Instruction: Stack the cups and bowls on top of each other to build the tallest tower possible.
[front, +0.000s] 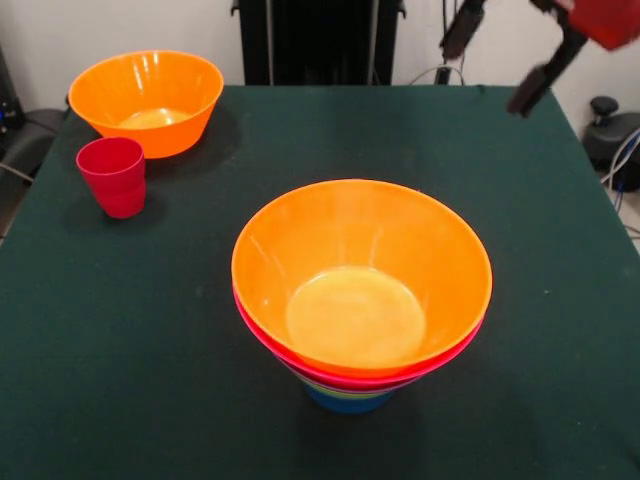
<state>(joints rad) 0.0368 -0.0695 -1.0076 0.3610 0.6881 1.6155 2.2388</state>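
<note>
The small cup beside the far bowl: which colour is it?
Red cup, seen in the front view.

No text, label, brand, number or sign can be read anywhere in the front view.
</note>
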